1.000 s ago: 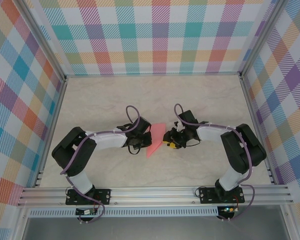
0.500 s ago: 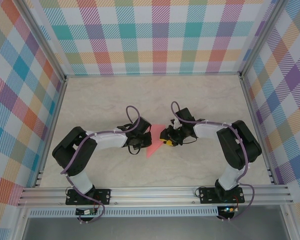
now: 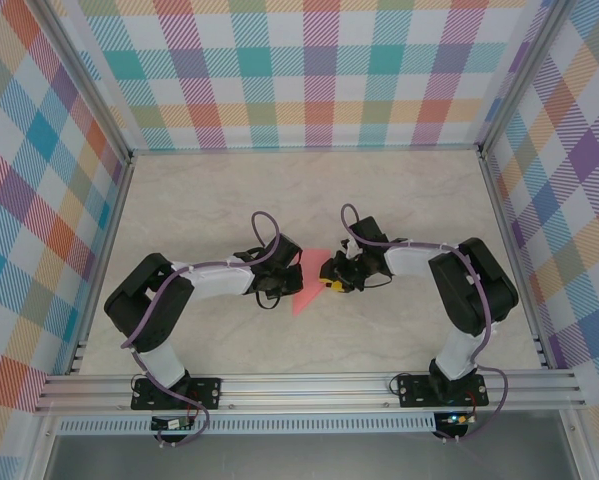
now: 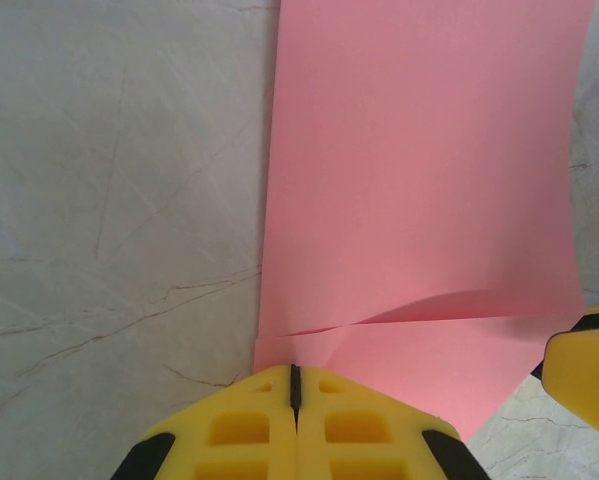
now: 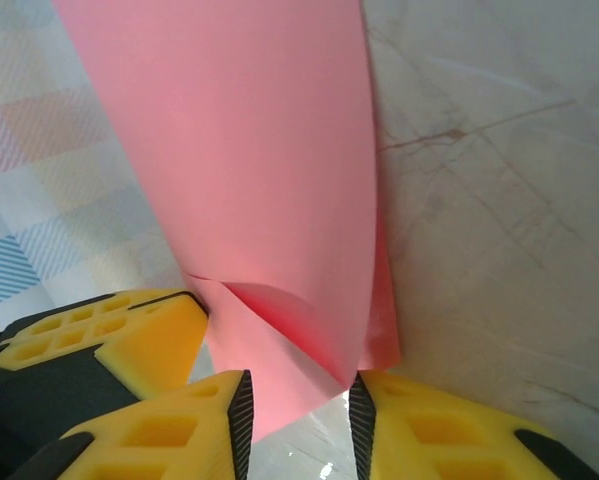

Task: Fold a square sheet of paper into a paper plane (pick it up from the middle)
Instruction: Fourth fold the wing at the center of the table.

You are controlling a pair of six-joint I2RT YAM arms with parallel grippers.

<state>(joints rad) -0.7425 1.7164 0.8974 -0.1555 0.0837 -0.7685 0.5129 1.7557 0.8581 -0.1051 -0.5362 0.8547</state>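
Between the two arms, mid-desk, the pink paper (image 3: 306, 292) is a folded, narrowed piece with its long axis running near-to-far. The left hand (image 4: 294, 372) is on its left side, fingers pressed together and pinching the edge, where a crease starts. The right hand (image 5: 299, 405) is on the opposite side with its jaws part-spread. A lower corner of the paper hangs in the gap, and I judge it is not yet clamped. Both hands are at the paper, and the right is the free one. The coming move turns on that corner sitting squarely between the right fingers (image 5: 449, 430). The left hand's finger (image 5: 109, 335) is just beside them, so there is little room sideways. The desk (image 3: 209, 200) is bare far and near, with the walls well apart.
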